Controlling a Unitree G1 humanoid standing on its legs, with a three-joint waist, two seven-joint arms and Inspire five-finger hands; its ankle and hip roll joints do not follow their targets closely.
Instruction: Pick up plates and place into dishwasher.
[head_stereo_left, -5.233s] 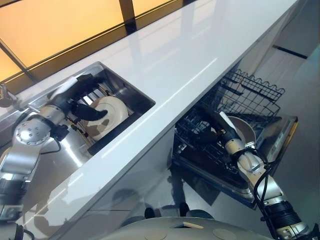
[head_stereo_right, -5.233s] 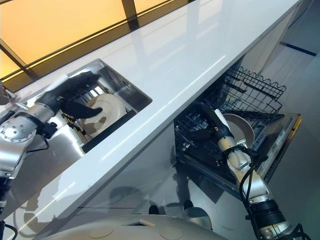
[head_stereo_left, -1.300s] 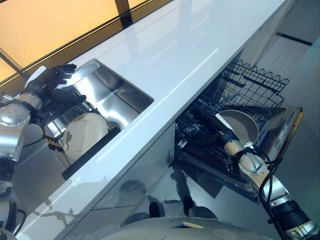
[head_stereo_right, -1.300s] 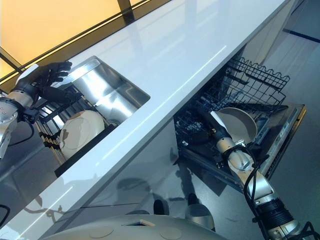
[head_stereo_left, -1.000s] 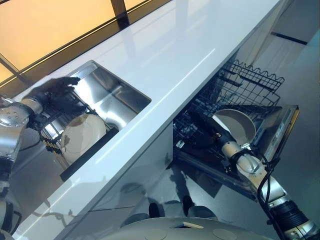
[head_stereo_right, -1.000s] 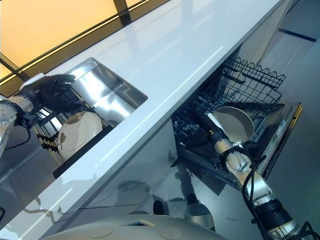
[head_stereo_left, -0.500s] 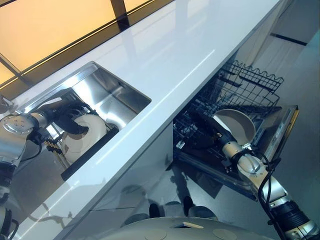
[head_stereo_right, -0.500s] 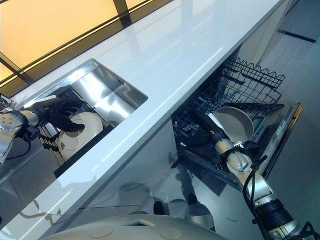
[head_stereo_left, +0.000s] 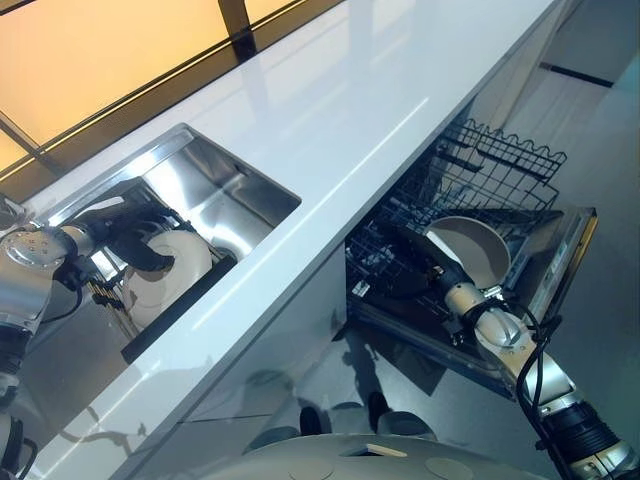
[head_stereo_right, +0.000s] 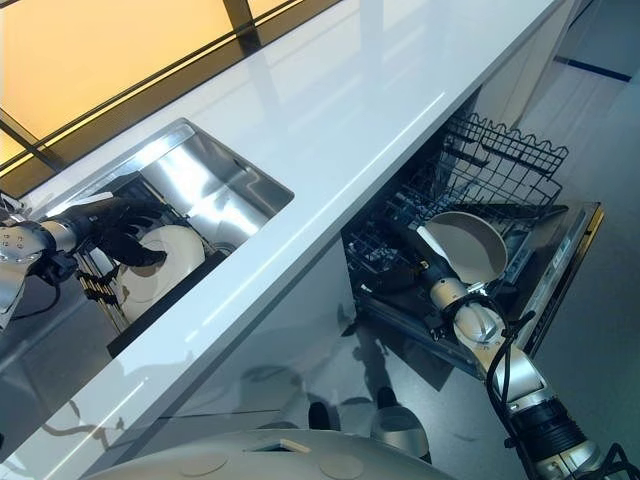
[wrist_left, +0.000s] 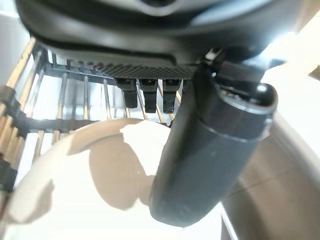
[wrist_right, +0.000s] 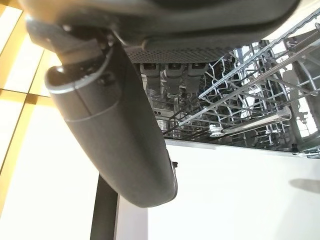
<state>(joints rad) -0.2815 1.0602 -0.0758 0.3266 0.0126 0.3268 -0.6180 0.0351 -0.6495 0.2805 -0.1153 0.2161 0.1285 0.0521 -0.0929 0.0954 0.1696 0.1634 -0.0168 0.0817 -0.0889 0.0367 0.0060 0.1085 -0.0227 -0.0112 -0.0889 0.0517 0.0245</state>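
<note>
A white plate (head_stereo_left: 168, 268) is standing on edge in the dish rack (head_stereo_right: 97, 283) inside the steel sink (head_stereo_left: 215, 190), leaning back slightly, its face turned toward the front of the worktop (head_stereo_left: 330, 110). Being round, it is offering no long axis; its flat plane is running roughly across the rack's wires.

The left hand (head_stereo_left: 135, 240) is straddling the plate's upper rim: in the left wrist view the thumb (wrist_left: 210, 150) is lying across the plate's face while the fingers (wrist_left: 150, 90) are behind the rim. The plate is not yet lifted, by my judgement.

A second plate (head_stereo_right: 468, 248) is already sitting upright in the lower rack of the open dishwasher (head_stereo_left: 470, 225). The right hand (head_stereo_right: 425, 262) is resting just beside it, fingers extended and holding nothing.

Assessment: one plate is stowed; one is about to be gripped, with lift, carry and placement remaining.
</note>
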